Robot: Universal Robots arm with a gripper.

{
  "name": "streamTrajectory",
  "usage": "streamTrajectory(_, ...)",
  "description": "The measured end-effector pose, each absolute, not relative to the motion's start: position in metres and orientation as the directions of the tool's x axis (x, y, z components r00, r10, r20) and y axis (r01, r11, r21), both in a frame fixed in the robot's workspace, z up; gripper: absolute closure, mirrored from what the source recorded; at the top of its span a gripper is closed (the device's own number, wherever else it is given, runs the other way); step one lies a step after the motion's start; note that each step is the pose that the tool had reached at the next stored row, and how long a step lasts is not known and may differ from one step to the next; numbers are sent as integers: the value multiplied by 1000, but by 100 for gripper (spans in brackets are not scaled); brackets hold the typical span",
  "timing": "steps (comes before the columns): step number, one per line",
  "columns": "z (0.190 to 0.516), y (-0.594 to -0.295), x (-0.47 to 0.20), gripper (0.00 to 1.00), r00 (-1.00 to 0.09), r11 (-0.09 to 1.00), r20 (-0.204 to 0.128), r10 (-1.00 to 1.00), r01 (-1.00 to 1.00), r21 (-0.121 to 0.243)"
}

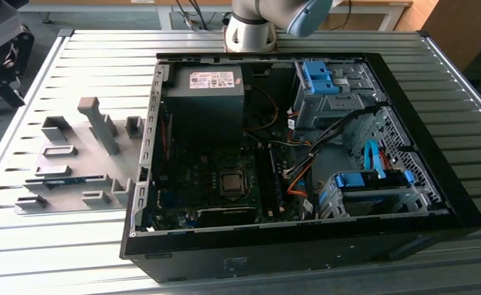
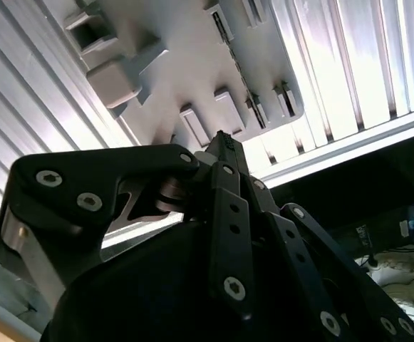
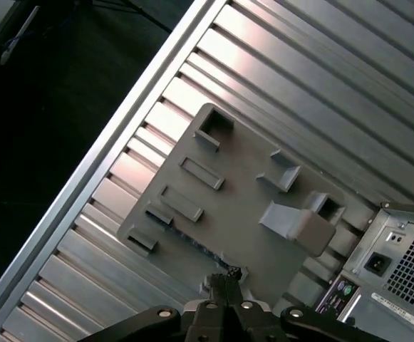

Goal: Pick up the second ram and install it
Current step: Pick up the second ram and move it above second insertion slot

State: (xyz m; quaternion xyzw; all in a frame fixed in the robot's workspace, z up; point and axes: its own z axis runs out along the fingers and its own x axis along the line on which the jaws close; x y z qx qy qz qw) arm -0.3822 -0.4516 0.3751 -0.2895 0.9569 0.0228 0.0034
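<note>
Now, by item:
Second ram (image 1: 66, 181): sits in a long slot of the gray fixture (image 1: 83, 165), on its near side.
Gripper (image 3: 224, 275): in the first wrist view, above the fixture and apart from the ram, fingertips pressed together on nothing.
Computer case (image 1: 451, 206): open, just beside the fixture on the exterior view's right.
Table (image 1: 43, 246): ribbed metal, under both.

1. A gray fixture plate (image 3: 242, 178) with raised blocks lies flat on the ribbed metal table (image 3: 321, 78).
2. The second ram (image 3: 192, 242), a thin strip, lies along that plate.
3. The gripper (image 3: 226, 275) hangs near it, tips together.
4. A computer case (image 3: 399, 249) sits just beside the plate.
</note>
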Motion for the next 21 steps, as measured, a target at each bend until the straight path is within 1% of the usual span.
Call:
streamTrajectory(12,369,-452,-382,90,-706,705,-18,-708,-708,40)
streamTrajectory(21,366,-452,-382,90,-617,616,-18,-787,-786,39)
